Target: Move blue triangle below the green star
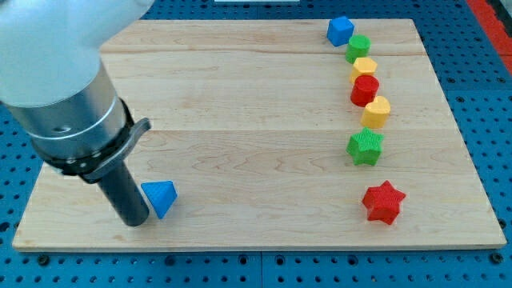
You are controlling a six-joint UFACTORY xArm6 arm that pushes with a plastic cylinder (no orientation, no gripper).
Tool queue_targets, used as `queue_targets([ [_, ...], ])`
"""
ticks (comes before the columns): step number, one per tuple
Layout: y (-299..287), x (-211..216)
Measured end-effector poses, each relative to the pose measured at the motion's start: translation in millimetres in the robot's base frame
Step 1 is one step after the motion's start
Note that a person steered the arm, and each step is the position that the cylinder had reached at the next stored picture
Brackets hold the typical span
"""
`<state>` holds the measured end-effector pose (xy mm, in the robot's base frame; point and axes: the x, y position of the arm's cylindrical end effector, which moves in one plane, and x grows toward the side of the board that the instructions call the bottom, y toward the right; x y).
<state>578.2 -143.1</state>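
The blue triangle [160, 198] lies near the board's lower left. My tip [134, 221] rests on the board just left of the blue triangle, touching or nearly touching its left side. The green star [366, 147] sits far to the view's right, at mid height. The space directly below it holds a red star [383, 202].
A column of blocks runs down the right side: a blue cube [340, 31], a green cylinder [358, 48], a yellow hexagon [364, 69], a red cylinder [365, 90] and a yellow block [376, 111]. The wooden board [240, 120] lies on a blue perforated table.
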Motion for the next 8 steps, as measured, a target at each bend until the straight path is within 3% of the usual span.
queue_targets([
  [8, 11.9, -37.8],
])
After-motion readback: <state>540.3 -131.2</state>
